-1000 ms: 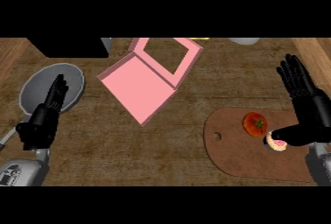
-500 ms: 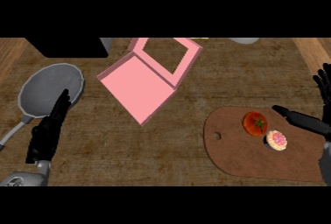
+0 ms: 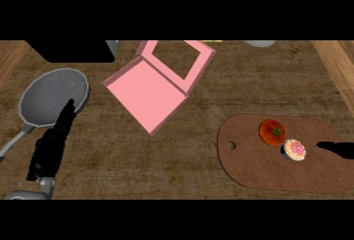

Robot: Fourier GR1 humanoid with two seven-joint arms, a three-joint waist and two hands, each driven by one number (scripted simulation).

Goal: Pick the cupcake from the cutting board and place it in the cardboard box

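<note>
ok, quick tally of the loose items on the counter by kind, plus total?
Cupcake: 1
Tomato: 1
Cutting board: 1
Pink box: 1
Grey pan: 1
Total: 5
A pale object and a black one at the top edge are cut off; not counted.

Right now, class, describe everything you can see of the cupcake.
The cupcake is small and round, with pink speckled icing and a pale rim. It sits upright on the brown cutting board, just beside the tomato. The right robot hand points at it from the right, not touching.
</note>
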